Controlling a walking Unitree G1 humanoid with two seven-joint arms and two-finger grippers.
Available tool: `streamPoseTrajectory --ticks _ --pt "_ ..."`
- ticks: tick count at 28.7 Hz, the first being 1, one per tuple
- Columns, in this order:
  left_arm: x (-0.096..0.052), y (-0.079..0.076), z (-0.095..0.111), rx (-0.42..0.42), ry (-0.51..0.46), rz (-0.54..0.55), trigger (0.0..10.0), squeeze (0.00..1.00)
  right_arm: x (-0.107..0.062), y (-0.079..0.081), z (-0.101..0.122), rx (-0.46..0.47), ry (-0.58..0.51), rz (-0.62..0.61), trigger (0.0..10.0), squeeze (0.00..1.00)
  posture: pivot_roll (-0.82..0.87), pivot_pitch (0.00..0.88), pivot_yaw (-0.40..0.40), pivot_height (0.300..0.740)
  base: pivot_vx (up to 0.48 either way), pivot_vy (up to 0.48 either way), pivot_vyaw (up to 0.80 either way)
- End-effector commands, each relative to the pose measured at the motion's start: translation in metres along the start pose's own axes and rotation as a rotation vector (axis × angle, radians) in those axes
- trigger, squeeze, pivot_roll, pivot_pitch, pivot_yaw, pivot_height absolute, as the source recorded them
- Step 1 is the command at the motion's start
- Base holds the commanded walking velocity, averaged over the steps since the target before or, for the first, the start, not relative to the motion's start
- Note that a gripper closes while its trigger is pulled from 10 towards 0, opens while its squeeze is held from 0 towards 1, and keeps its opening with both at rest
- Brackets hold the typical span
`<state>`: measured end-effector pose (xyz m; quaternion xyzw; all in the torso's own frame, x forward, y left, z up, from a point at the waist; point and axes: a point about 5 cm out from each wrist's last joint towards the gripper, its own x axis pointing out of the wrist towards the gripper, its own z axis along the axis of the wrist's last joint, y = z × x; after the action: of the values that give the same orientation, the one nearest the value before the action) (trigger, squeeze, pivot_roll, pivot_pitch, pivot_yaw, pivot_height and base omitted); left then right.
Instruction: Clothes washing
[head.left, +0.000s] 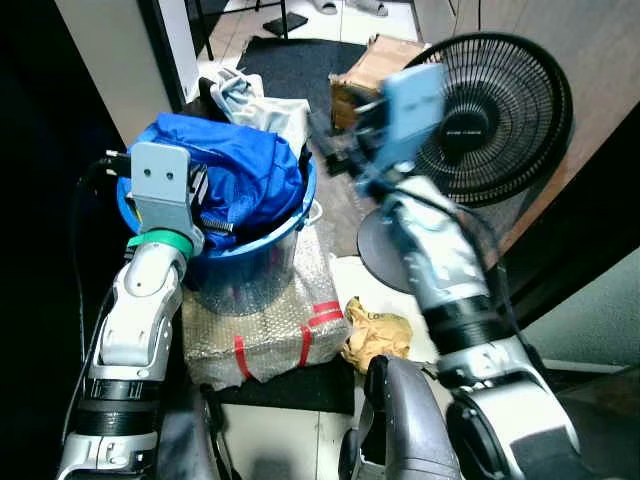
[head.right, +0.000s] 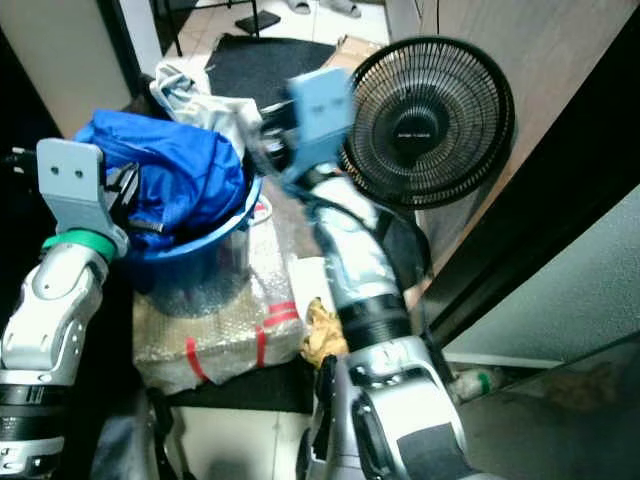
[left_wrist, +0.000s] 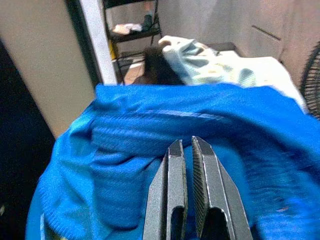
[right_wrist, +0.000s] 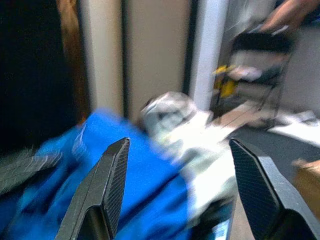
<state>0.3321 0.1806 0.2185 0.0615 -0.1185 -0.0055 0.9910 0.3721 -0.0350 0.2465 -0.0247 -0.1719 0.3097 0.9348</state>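
Note:
A blue bucket (head.left: 268, 243) stands on a bubble-wrapped package and is heaped with a blue garment (head.left: 240, 165). A pale grey-white garment (head.left: 256, 104) lies just behind it. My left gripper (left_wrist: 186, 141) hovers low over the blue garment (left_wrist: 150, 145) at the bucket's left side. Its fingers are shut, with no cloth between them. My right arm reaches across from the right, blurred by motion. Its gripper (right_wrist: 179, 142) is wide open and points at the pale garment (right_wrist: 185, 125) and the blue cloth beside it.
A black floor fan (head.left: 482, 110) stands close on the right, just behind my right arm. The bubble-wrapped package (head.left: 270, 335) has red tape. Crumpled yellow-brown paper (head.left: 378, 336) lies on the floor. A cardboard box (head.left: 372, 62) and a dark mat (head.left: 290, 62) lie beyond.

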Motion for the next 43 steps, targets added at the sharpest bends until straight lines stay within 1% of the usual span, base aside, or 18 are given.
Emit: streamPoseTrajectory --ticks 1,2,3,6,10,12,13,14,15,18,21,22,23,24,30,37,41,43 --pt "-0.005 0.007 -0.006 -0.001 0.029 0.032 10.0 0.0 0.0 -0.001 -0.007 -0.014 0.028 -0.005 10.0 0.0 0.07 0.119 -0.047 0.44 0.0 0.0 0.0" --pt "-0.006 0.009 -0.006 0.0 0.03 0.037 10.0 0.0 0.0 -0.001 -0.008 -0.011 0.033 -0.005 10.0 0.0 0.07 0.119 -0.047 0.44 0.0 0.0 0.0" --pt "-0.012 0.016 -0.008 0.005 0.043 0.069 10.0 0.0 0.0 -0.005 -0.014 -0.009 0.07 -0.018 10.0 0.0 0.09 0.138 -0.063 0.44 0.0 0.0 0.0" --pt "-0.017 0.025 -0.008 0.013 0.051 0.105 10.0 0.0 -0.001 -0.007 -0.021 -0.003 0.102 -0.016 10.0 0.0 0.11 0.157 -0.079 0.44 0.0 0.0 0.0" --pt "-0.019 0.029 -0.006 0.017 0.052 0.119 10.0 0.0 -0.002 -0.006 -0.023 -0.002 0.112 -0.012 10.0 0.0 0.12 0.161 -0.081 0.44 0.0 0.0 0.0" --pt "-0.026 0.042 -0.004 0.035 0.057 0.166 10.0 0.0 -0.002 -0.003 -0.031 0.003 0.134 0.008 10.0 0.0 0.15 0.198 -0.097 0.44 0.0 0.0 0.0" --pt "-0.03 0.047 -0.003 0.041 0.06 0.182 10.0 0.0 -0.002 -0.001 -0.033 0.007 0.139 0.017 10.0 0.0 0.15 0.198 -0.097 0.44 0.0 0.0 0.0" --pt "-0.03 0.047 -0.003 0.041 0.06 0.182 10.0 0.0 -0.002 -0.001 -0.033 0.007 0.139 0.017 10.0 0.0 0.15 0.198 -0.097 0.44 0.0 0.0 0.0" --pt "-0.036 0.051 -0.002 0.052 0.068 0.2 10.0 0.0 -0.001 0.0 -0.032 0.021 0.129 0.034 10.0 0.0 0.16 0.218 -0.103 0.44 0.0 0.0 0.0" --pt "-0.041 0.052 -0.002 0.054 0.07 0.206 10.0 0.0 0.0 0.001 -0.031 0.022 0.112 0.044 10.0 0.0 0.16 0.22 -0.103 0.44 0.0 0.0 0.0" --pt "-0.043 0.053 -0.001 0.057 0.074 0.212 10.0 0.0 0.005 0.005 -0.02 0.069 0.048 0.08 10.0 0.0 0.16 0.232 -0.104 0.44 0.0 0.0 0.0" --pt "-0.044 0.053 -0.002 0.057 0.077 0.213 10.0 0.0 0.008 0.01 -0.013 0.092 0.011 0.117 10.0 0.0 0.16 0.237 -0.105 0.44 0.0 0.0 0.0" --pt "-0.044 0.051 -0.002 0.057 0.081 0.213 10.0 0.0 0.014 0.021 -0.004 0.117 -0.037 0.179 10.0 0.0 0.17 0.243 -0.106 0.44 0.0 0.0 0.0" --pt "-0.045 0.051 -0.002 0.057 0.085 0.214 10.0 0.0 0.016 0.026 -0.001 0.123 -0.052 0.203 10.0 0.0 0.17 0.243 -0.106 0.44 0.0 0.0 0.0" --pt "-0.049 0.05 0.0 0.057 0.101 0.218 10.0 0.0 0.024 0.042 -0.001 0.117 -0.048 0.248 10.0 0.0 0.18 0.259 -0.112 0.44 0.0 0.0 0.0" --pt "-0.054 0.052 0.001 0.061 0.112 0.228 10.0 0.0 0.025 0.04 -0.013 0.086 0.044 0.214 10.0 0.0 0.18 0.275 -0.115 0.44 0.0 0.0 0.0" --pt "-0.056 0.052 0.001 0.061 0.124 0.23 10.0 0.0 0.016 0.027 -0.029 0.078 0.124 0.152 10.0 0.0 0.17 0.299 -0.112 0.44 0.0 0.0 0.0" --pt "-0.057 0.052 0.001 0.061 0.128 0.229 10.0 0.0 0.014 0.024 -0.031 0.089 0.13 0.136 10.0 0.0 0.17 0.306 -0.11 0.44 0.0 0.0 0.0"
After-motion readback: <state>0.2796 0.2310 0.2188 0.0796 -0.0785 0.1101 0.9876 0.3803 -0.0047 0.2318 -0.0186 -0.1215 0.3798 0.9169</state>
